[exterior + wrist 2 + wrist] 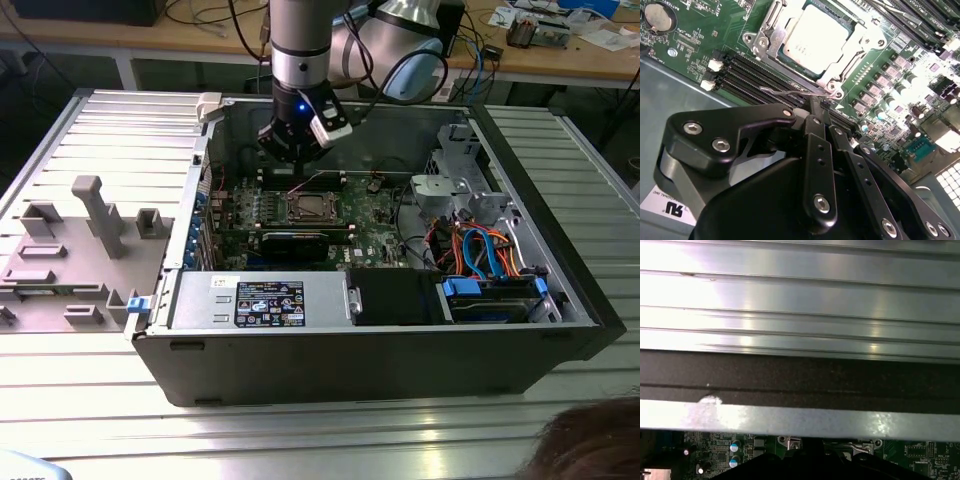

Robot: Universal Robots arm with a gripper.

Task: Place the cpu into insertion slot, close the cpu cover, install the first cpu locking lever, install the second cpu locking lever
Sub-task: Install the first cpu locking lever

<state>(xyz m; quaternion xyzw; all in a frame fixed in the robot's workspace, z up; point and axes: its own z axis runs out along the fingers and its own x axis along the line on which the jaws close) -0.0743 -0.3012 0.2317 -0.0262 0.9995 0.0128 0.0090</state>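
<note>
Black multi-link gripper [812,117]: fingertips bunched together in the second wrist view, contact with the thin wire locking lever [790,91] just beyond them can't be told. Dull silvery-tan square cpu [812,37] is just inside the picture's edge, rim hidden under the silvery metal cpu cover [832,70]. In the exterior view the socket [306,208] is too small to tell lever positions.

bright overhead light; glare on motherboard [920,65], table slats [800,295].

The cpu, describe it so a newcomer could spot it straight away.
Find the open computer case, then the green board on its floor. The cpu is the flat silvery-tan square framed by the metal cover, beside black slots.
</note>
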